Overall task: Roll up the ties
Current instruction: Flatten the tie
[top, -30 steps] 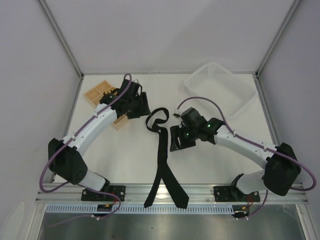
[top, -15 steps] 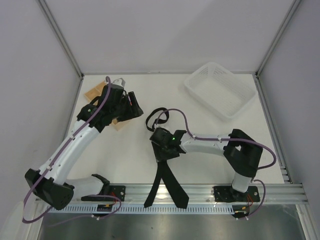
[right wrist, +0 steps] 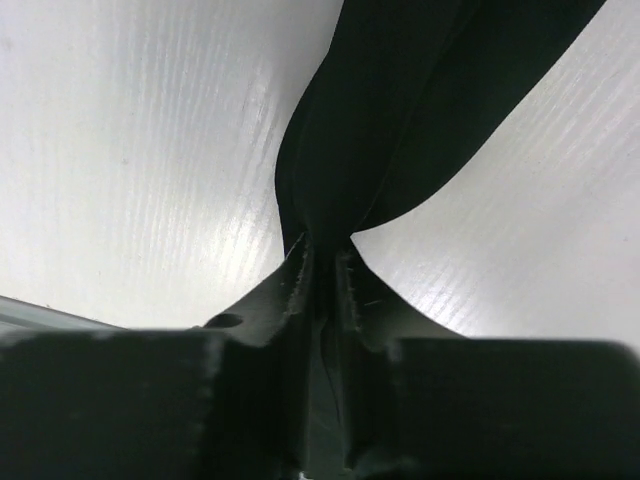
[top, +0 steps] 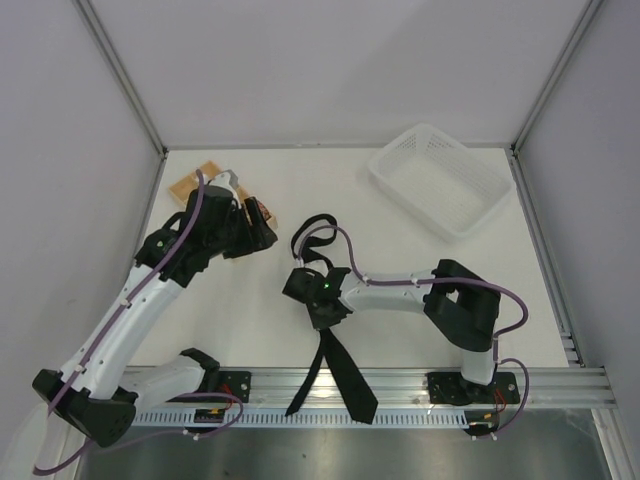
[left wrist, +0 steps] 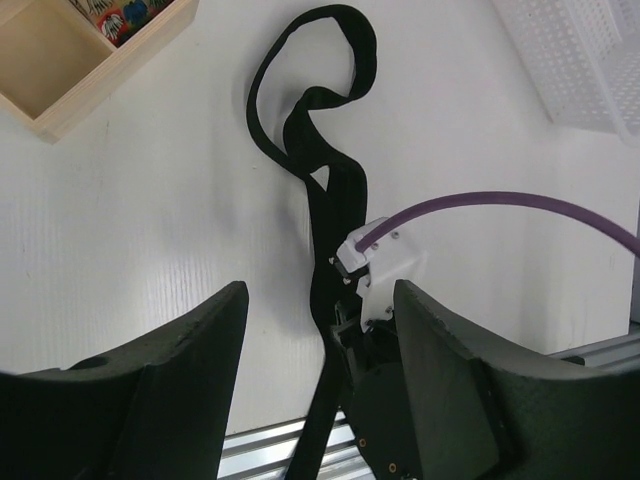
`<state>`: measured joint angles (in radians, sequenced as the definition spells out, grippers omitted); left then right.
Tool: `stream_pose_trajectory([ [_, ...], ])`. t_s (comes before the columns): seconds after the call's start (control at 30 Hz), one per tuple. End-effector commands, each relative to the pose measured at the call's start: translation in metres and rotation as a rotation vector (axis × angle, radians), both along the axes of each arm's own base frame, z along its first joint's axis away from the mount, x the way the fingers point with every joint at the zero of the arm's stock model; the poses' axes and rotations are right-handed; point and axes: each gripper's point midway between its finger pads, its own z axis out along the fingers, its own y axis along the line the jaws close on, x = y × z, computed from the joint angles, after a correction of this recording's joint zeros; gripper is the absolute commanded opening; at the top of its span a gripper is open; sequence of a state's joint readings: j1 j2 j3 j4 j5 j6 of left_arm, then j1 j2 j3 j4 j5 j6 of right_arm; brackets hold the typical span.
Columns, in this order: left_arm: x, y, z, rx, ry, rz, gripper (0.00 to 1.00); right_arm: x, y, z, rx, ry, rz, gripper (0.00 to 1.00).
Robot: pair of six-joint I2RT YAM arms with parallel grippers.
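A black tie (top: 352,382) lies down the middle of the table, with a loose loop (top: 312,232) at its far end and two tails running over the near edge. My right gripper (top: 322,316) is shut on the tie where the two strands meet. In the right wrist view, its fingertips (right wrist: 300,262) pinch the black fabric (right wrist: 400,100) just above the white table. My left gripper (top: 262,222) hovers open to the left of the loop, holding nothing. The left wrist view looks between its open fingers (left wrist: 180,380) at the tie (left wrist: 305,140) and the right wrist (left wrist: 385,270).
A wooden compartment box (top: 197,180) (left wrist: 60,60) sits at the back left, just behind my left gripper. A white mesh basket (top: 440,180) (left wrist: 580,60) stands at the back right. The aluminium rail (top: 400,380) runs along the near edge.
My right arm swung left from beside the tie onto its middle and its jaws closed on the fabric. My left arm drew back slightly to the left, still open.
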<state>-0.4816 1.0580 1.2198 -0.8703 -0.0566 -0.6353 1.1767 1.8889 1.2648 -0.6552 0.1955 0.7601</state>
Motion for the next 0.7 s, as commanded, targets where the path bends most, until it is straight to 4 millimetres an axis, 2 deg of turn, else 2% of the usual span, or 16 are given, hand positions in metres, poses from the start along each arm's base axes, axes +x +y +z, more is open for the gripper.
stream_pose_trajectory([
  [0.0,-0.003,0.003,0.007,-0.008,-0.045,-0.011,0.67,0.007,0.006,0.015,-0.027,-0.065,0.149,0.1],
  [0.1,-0.005,0.009,0.013,0.005,-0.074,-0.007,0.67,0.005,0.018,0.031,-0.024,-0.085,0.392,0.0],
  [0.13,-0.007,0.012,0.016,0.013,-0.089,-0.008,0.67,0.0,0.022,0.039,-0.017,-0.081,0.555,0.0],
  [0.2,-0.008,0.018,0.02,0.03,-0.107,0.005,0.67,-0.006,0.017,0.054,-0.002,-0.082,0.68,0.0],
  [0.23,-0.009,0.019,0.022,0.037,-0.119,0.002,0.67,-0.004,0.007,0.055,-0.032,-0.108,0.765,0.0],
  [0.27,-0.01,0.02,0.027,0.035,-0.138,-0.002,0.67,-0.005,-0.001,0.058,-0.041,-0.103,0.771,0.0],
  [0.3,-0.01,0.021,0.03,0.04,-0.152,-0.008,0.67,0.001,-0.01,0.068,-0.019,-0.11,0.791,0.0],
  [0.37,-0.012,0.022,0.035,0.037,-0.175,-0.019,0.66,0.002,-0.036,0.06,-0.019,-0.034,0.781,0.0],
  [0.4,-0.011,0.02,0.037,0.033,-0.185,-0.028,0.66,0.0,-0.045,0.064,0.025,0.002,0.765,0.0],
  [0.43,-0.012,0.02,0.036,0.039,-0.188,-0.037,0.66,0.017,-0.063,0.062,0.035,0.032,0.685,0.0],
  [0.5,-0.01,0.018,0.033,0.043,-0.181,-0.047,0.66,0.024,-0.091,0.055,0.032,0.099,0.59,0.01],
  [0.53,-0.01,0.016,0.03,0.044,-0.172,-0.06,0.66,0.043,-0.111,0.056,0.047,0.114,0.486,0.02],
  [0.63,-0.004,0.003,0.012,0.042,-0.109,-0.105,0.66,0.058,-0.137,0.046,0.097,0.197,0.363,0.05],
  [0.67,-0.002,0.0,0.006,0.042,-0.083,-0.114,0.67,0.071,-0.152,0.044,0.108,0.215,0.299,0.08],
])
